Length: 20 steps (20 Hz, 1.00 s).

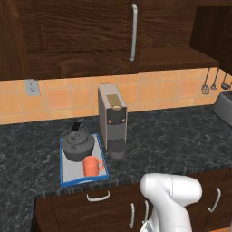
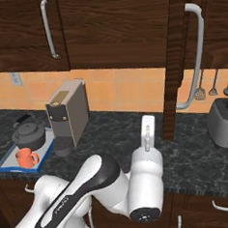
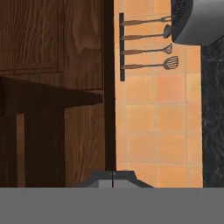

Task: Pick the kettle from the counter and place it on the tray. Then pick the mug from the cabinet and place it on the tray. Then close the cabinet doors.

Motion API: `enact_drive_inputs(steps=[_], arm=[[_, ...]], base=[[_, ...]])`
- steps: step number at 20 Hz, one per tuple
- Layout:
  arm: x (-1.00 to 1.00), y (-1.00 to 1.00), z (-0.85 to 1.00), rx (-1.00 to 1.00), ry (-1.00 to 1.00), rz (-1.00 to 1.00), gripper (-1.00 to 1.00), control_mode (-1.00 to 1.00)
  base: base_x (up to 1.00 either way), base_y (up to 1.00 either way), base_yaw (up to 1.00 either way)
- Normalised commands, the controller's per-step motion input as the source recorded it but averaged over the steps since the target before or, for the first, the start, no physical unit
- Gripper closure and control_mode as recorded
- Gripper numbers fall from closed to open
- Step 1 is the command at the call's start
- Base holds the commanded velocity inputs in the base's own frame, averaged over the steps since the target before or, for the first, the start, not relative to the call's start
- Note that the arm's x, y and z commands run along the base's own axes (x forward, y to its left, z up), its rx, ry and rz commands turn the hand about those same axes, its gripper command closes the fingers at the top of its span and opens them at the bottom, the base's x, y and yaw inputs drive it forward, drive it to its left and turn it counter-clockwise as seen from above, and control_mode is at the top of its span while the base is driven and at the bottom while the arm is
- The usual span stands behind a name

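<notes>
The dark grey kettle (image 1: 78, 145) sits on the back half of the blue-rimmed tray (image 1: 65, 177), and the orange-red mug (image 1: 93, 166) stands in front of it on the same tray. The tray lies on the speckled counter (image 1: 172, 140). The left cabinet door (image 1: 81, 31) is shut. The right cabinet door (image 2: 172, 63) stands open, edge-on, with its silver handle (image 2: 197, 56) facing out. My gripper (image 2: 147, 125) is raised over the counter just left of that open door, shut and holding nothing. Cabinet (image 3: 43, 43) wood lies close ahead in the hand view.
A tall beige coffee machine (image 1: 112, 120) stands right beside the tray. A silver toaster (image 2: 225, 121) sits at the far right of the counter. Kitchen utensils (image 3: 146, 43) hang on the tiled wall. The bare cabinet shelf (image 1: 176, 58) shows behind the open door.
</notes>
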Motion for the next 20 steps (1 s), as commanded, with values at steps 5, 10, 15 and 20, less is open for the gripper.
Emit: enact_drive_inputs(steps=[5, 10, 15, 20], arm=[[0.0, -0.34, 0.0, 0.16, 0.0, 0.09, 1.0, -1.0], [0.03, -0.12, -0.41, 0.15, 0.01, 0.09, 1.0, -1.0], [0.0, -0.26, -0.23, 0.23, -0.02, 0.03, 1.0, -1.0], [0.03, -0.53, 0.01, 0.34, -0.12, 0.03, 1.0, -1.0]], base=[[0.0, 0.0, 0.0], [0.0, 0.0, 0.0], [0.0, 0.0, 0.0], [0.0, 0.0, 0.0]])
